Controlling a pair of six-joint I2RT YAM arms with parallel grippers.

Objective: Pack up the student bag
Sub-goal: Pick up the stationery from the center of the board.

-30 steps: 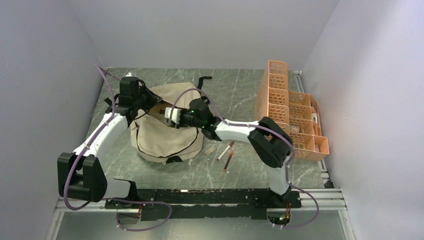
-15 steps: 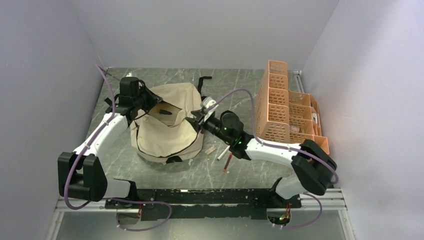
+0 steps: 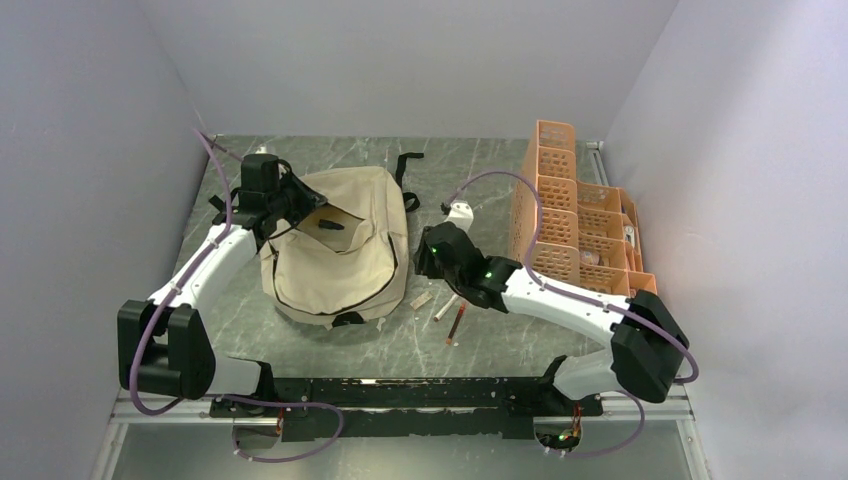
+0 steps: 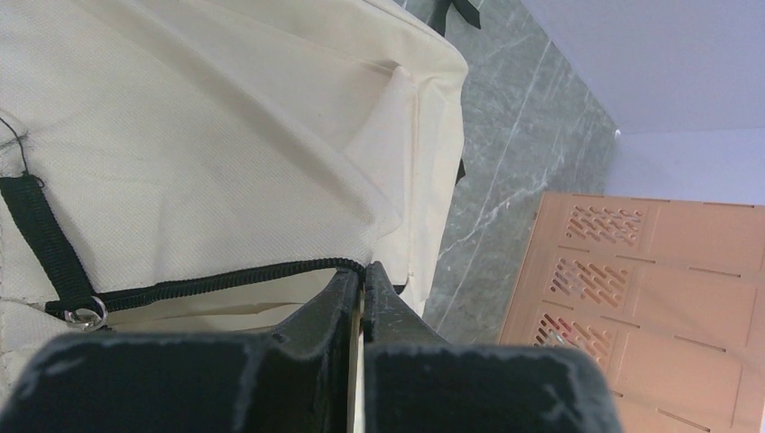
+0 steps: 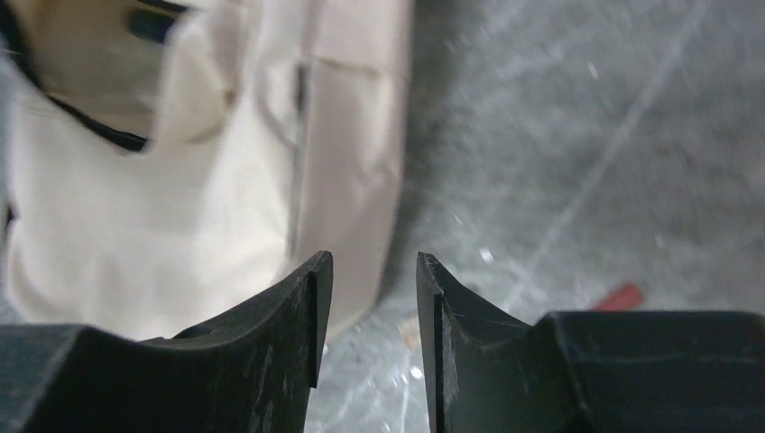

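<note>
Bag (image 3: 340, 255) lies opened; left gripper (image 4: 364, 275) clamps its zipper edge, right gripper (image 5: 372, 271) gapes empty just beside it.

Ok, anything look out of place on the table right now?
Only the loose bits beside the bag: a white pen, a dark red pen and a pale stub lie scattered on the table, outside both bag and organizer. Nothing looks spilled or damaged.

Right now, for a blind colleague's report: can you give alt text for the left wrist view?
The left gripper pinches the black zipper edge of a beige backpack, which fills the left. An orange organizer stands at the right, past a strip of marble table.
</note>
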